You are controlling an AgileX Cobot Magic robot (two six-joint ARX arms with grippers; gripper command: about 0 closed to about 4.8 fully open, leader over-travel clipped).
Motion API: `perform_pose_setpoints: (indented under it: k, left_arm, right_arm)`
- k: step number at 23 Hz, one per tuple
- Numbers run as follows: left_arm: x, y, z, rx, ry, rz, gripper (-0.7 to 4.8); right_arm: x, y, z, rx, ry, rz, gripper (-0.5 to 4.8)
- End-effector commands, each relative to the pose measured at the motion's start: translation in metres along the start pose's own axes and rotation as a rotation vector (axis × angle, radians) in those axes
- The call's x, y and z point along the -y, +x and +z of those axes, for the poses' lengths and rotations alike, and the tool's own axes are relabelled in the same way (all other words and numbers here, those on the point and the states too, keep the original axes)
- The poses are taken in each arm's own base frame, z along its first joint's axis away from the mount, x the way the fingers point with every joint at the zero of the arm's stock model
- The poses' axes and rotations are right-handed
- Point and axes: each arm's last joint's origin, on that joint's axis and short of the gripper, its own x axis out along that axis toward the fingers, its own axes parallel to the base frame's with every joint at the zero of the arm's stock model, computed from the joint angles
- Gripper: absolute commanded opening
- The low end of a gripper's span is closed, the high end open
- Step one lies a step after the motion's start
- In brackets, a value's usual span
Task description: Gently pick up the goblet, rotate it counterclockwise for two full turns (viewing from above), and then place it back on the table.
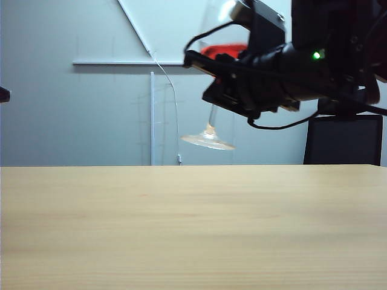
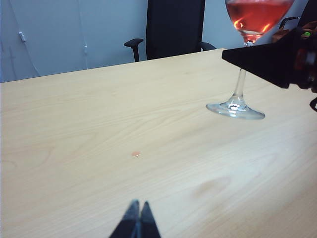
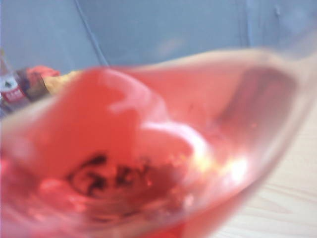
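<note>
Closest to the lens, the left gripper (image 2: 137,218) is held level well above the table (image 2: 99,129), its two fingers pressed together and holding nothing, well apart from the work. Across on the right, the right gripper (image 1: 242,99) is clamped on the goblet (image 2: 241,54), taking it about where the thin stem meets the bowl, and carries it clear of the table, tilted, so the round foot hangs slanted in the air. Red liquid fills the lower bowl and sits skewed. Thin glass like this is brittle and slick, and the liquid makes it top-heavy, so I judge the stem the right hold, with light pressure and slow turning to avoid spilling.
</note>
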Motion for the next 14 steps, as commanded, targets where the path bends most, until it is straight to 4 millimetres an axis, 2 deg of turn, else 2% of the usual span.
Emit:
perform_pose_setpoints:
  k: [1,6,11,14]
  left_arm:
    - [0.000,0.000,0.002,0.014,0.001,-0.002,-0.05]
    - [0.000,0.000,0.002,0.014,0.001,-0.002,-0.05]
    - [0.000,0.000,0.002,0.014,0.001,-0.002,-0.05]
    - [0.000,0.000,0.002,0.014,0.001,-0.002,-0.05]
  right_arm:
    - [0.009,0.003,0.010,0.064,0.111,0.016,-0.06]
    - [0.029,0.011,0.009,-0.012,0.198,-0.046,-0.06]
    - [0.028,0.022,0.011,-0.091,0.173,-0.060,-0.06]
    - [0.026,0.032,0.017,-0.147,0.097,-0.068,-0.06]
